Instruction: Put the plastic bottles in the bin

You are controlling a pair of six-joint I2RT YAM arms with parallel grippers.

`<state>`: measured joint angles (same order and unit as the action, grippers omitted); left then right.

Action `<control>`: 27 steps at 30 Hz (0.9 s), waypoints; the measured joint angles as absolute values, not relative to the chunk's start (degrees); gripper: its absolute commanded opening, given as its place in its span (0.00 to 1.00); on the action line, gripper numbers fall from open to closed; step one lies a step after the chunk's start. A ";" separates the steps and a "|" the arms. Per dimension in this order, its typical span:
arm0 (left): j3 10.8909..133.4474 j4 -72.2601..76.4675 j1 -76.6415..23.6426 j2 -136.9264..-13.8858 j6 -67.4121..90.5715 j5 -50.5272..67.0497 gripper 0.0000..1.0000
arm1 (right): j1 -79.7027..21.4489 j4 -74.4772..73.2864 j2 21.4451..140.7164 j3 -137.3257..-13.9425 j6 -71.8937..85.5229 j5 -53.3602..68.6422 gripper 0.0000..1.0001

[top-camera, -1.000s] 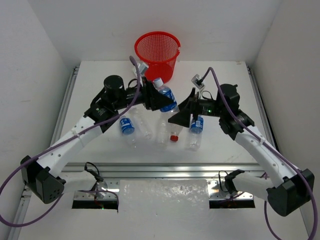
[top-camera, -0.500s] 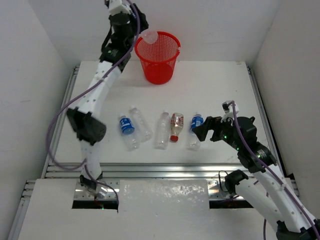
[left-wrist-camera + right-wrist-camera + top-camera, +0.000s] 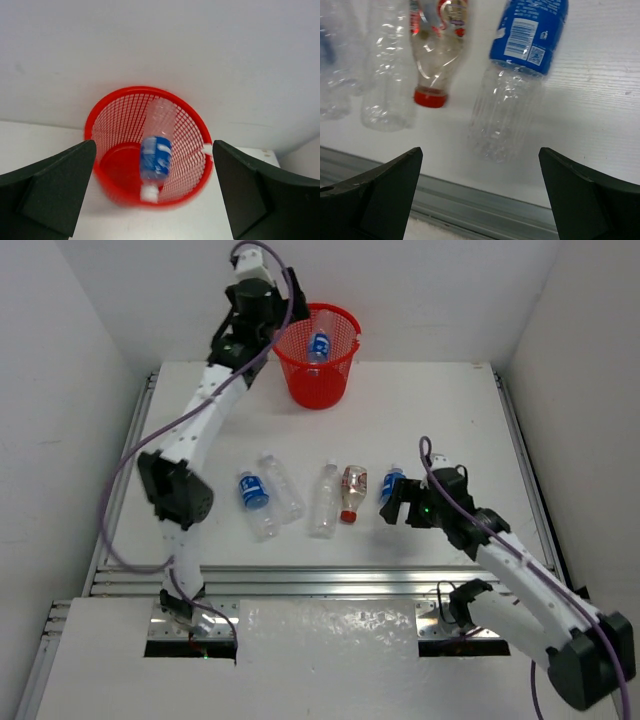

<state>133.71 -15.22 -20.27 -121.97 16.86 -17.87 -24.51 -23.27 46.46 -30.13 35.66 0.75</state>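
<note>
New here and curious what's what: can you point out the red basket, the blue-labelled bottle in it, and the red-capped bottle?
red basket (image 3: 320,386): overhead view, lower outer wall.
blue-labelled bottle (image 3: 155,155): left wrist view, its blue label.
red-capped bottle (image 3: 436,52): right wrist view, clear body above the cap.

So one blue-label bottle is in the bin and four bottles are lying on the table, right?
No, five bottles are lying on the table, not four; the top view shows them in a row. One blue-label bottle is in the bin, as you say.
</note>
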 measured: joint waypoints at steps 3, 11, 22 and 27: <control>120.60 -18.24 -20.34 -104.18 18.44 -17.28 1.00 | -24.51 -21.32 56.38 -32.21 37.58 -1.76 0.99; 67.33 -10.50 -21.02 -43.29 26.11 -10.85 1.00 | -24.73 -17.41 72.84 -35.81 39.51 -6.37 0.91; 47.72 -16.40 -31.70 -54.08 28.64 6.98 1.00 | -25.02 -13.26 66.52 -30.72 36.07 -6.15 0.05; 47.03 -4.69 -40.47 -56.47 29.47 18.98 1.00 | -24.99 -9.10 45.67 -26.85 30.30 3.60 0.05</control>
